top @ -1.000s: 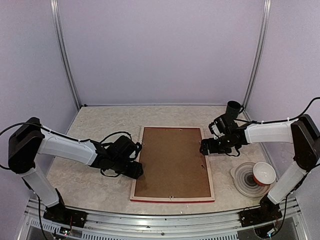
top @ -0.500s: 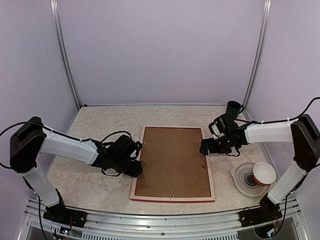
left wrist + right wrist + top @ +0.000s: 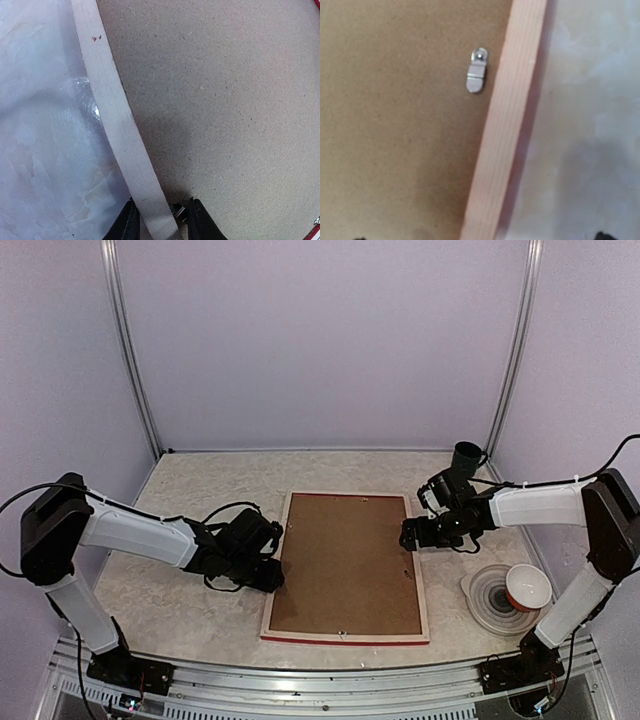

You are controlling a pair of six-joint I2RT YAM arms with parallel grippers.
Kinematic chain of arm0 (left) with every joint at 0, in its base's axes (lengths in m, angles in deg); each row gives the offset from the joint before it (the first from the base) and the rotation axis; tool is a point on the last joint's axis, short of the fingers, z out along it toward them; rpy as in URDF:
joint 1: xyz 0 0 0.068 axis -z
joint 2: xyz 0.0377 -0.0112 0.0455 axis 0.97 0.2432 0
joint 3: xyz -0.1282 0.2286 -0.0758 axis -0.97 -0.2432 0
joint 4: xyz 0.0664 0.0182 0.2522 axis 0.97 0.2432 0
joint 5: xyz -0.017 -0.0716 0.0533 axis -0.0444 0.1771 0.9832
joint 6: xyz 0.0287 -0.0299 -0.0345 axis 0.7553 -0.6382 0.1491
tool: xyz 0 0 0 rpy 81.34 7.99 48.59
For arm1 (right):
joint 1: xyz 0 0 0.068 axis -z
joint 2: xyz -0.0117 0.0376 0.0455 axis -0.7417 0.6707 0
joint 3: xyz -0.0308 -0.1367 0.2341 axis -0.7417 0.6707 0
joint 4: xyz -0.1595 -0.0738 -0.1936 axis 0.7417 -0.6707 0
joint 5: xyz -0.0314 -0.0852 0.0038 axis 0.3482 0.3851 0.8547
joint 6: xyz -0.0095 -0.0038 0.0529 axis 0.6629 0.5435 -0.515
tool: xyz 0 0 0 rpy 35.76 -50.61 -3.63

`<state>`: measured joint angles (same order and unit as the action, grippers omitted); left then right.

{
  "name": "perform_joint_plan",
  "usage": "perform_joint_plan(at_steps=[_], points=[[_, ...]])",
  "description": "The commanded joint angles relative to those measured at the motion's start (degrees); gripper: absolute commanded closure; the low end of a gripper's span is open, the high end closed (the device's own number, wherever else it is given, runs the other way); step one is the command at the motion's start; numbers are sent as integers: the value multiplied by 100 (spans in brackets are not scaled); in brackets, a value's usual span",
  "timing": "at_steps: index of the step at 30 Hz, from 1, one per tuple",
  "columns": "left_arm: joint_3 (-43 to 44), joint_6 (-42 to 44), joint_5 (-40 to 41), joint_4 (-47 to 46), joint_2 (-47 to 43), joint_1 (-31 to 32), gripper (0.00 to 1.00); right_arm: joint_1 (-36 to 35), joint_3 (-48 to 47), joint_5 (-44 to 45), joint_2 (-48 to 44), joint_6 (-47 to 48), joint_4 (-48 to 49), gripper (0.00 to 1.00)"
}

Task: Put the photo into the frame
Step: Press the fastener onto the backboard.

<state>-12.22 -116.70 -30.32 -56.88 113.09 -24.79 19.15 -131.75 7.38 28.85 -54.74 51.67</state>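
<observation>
Presently: the frame (image 3: 345, 637) runs near-to-far, my left end effector (image 3: 161, 222) straddling its left rail (image 3: 117, 125), clamped or not I cannot tell.

Brown backing board (image 3: 345, 565), pale-wood frame (image 3: 504, 125) (red edge)

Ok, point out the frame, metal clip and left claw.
frame (image 3: 502, 125): right wrist view, pale wood rail.
metal clip (image 3: 476, 71): right wrist view, its middle.
left claw (image 3: 162, 222): left wrist view, between fingertips.
</observation>
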Motion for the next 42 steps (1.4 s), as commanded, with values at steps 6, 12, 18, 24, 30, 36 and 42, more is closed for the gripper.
perform_joint_plan(at_steps=[6, 12, 18, 24, 30, 36, 42], points=[[79, -27, 141, 327, 44, -7, 100, 51, 35, 11, -51, 18, 52, 1], [32, -191, 618, 219, -742, -7, 66, 52, 34, 5, -43, 19, 56, 1], [-23, -219, 901, 60, -1441, -22, 52, 52, 52, 1, -32, 1, 93, 1], [70, -139, 721, 234, -1225, -33, 37, 52, 37, 1, -73, 33, 59, 1], [161, -89, 541, 496, -459, -18, 27, 53, 15, 1, -87, 36, 31, 1], [38, -188, 524, 455, -393, -16, 37, 52, 8, 13, -100, 52, 6, 1], [104, -116, 504, 556, -279, -7, 52, 53, -30, 6, -55, 59, 10, 1]])
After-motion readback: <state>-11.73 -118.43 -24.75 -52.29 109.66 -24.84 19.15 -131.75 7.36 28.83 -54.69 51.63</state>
